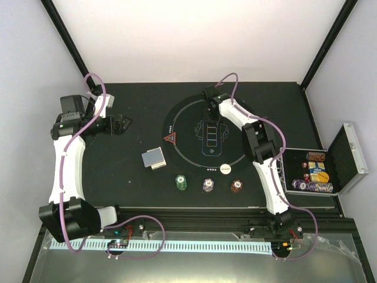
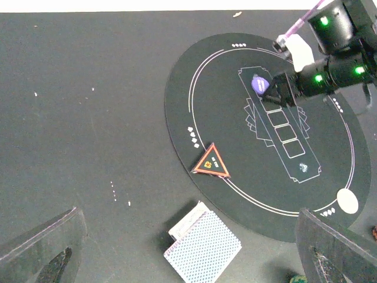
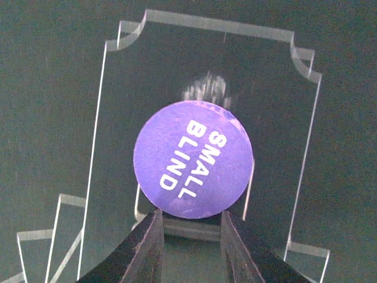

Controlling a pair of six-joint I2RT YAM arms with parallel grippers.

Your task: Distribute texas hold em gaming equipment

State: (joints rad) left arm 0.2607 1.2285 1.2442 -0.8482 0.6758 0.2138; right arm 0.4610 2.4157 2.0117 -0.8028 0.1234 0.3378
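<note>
**Roughly midway through the layout, by the look of it**

Already set out on the black table (image 1: pixel 135 106):
- red triangle marker (image 1: pixel 170 139) at the left rim of the round mat (image 1: pixel 182 127)
- white button (image 1: pixel 226 169) at the mat's lower rim
- deck of cards (image 1: pixel 154 158) just left of the mat, below the marker
- in a row under the mat, spaced apart: green chips (image 1: pixel 181 183), purple-white chips (image 1: pixel 208 185), red-brown chips (image 1: pixel 236 185)

In hand, at the upper middle of the mat inside an outlined box: blue SMALL BLIND button (image 3: pixel 193 159). Lower edge set between the fingertips of the right gripper (image 3: pixel 192 219), jaws narrowed. Pinched or merely touched, impossible to tell. At centre left of the top view, the left gripper (image 1: pixel 122 125), spread wide, holding nothing.

Probably left to do: spare chips (image 1: pixel 315 187) and a card pack (image 1: pixel 318 171), both in the open case (image 1: pixel 353 154) at far right. No cards dealt yet.

Counted: one marker, two buttons, one deck, three table stacks, one per colour. Chips per stack too small to count.
</note>
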